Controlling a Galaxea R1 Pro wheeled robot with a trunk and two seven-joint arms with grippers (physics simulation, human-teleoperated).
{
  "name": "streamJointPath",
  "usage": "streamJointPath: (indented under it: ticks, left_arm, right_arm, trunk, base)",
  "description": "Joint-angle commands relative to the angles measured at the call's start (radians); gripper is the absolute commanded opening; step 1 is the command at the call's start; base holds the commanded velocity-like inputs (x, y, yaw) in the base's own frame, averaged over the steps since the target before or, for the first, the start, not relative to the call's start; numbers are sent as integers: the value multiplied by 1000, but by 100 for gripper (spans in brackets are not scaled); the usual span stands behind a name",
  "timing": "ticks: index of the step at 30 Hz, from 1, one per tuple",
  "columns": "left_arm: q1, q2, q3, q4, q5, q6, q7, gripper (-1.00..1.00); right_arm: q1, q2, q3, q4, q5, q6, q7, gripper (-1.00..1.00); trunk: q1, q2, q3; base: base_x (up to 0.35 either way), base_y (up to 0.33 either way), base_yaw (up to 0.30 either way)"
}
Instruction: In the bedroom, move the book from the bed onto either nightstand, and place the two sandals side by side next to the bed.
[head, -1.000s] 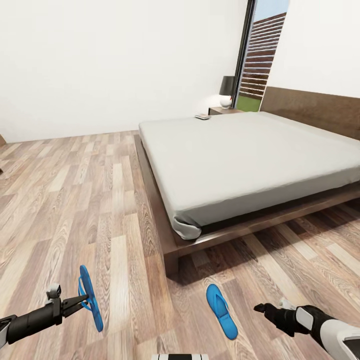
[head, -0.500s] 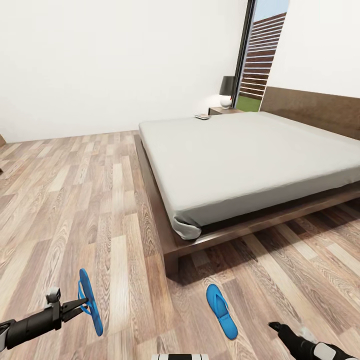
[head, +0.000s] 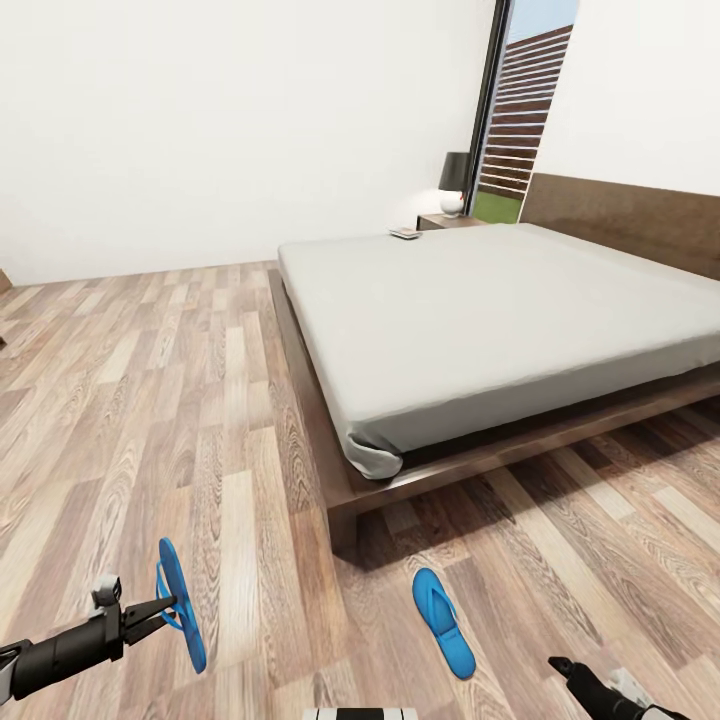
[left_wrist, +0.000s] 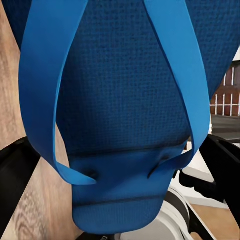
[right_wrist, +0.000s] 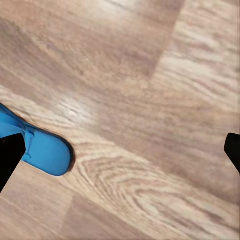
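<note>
In the head view, the left gripper (head: 168, 606) pinches one sandal (head: 180, 603) by its strap. The sandal hangs on edge above the floor (head: 150, 400), not lying flat. I judge it is carried this way because the thin strap is the easiest part to take, and the sole then swings down by its own weight. The second sandal (head: 443, 622) lies flat on the floor, far to the right of this gripper and near the foot corner of the bed (head: 480, 320). It probably marks the place where the held one must come down beside it. The right gripper (head: 560, 665) is low, just to the right of the lying sandal and apart from it; here I cannot tell how its fingers stand. The book (head: 405, 233) rests on the far corner of the bed, close to the nightstand (head: 450, 221), so that step is not yet done.

In the left wrist view, the held sandal (left_wrist: 125, 115) is very close in front, with its straps toward the camera and the dark fingers on both sides.

In the right wrist view, the fingers are spread wide with bare floor (right_wrist: 150, 100) between them. The end of the lying sandal (right_wrist: 42, 150) is beside one finger, not touched.
</note>
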Motion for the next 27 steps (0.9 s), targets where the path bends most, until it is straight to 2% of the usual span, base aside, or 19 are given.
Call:
streamJointPath:
  ticks: [1,17,27]
  left_arm:
    - [0,0,-6,0,7,11,-4,-100]
    - [0,-2,-6,0,6,11,-1,-100]
    - [0,-3,-9,0,6,11,1,-100]
  right_arm:
    - [-1,0,8,4,-11,3,6,100]
    - [-1,0,8,4,-11,1,5,100]
    - [-1,1,8,4,-9,1,8,100]
  trunk:
    - [0,0,-1]
    - [-7,3,61]
    - [-7,3,61]
  base:
    - [0,0,0]
    - [0,0,0]
    - [0,0,0]
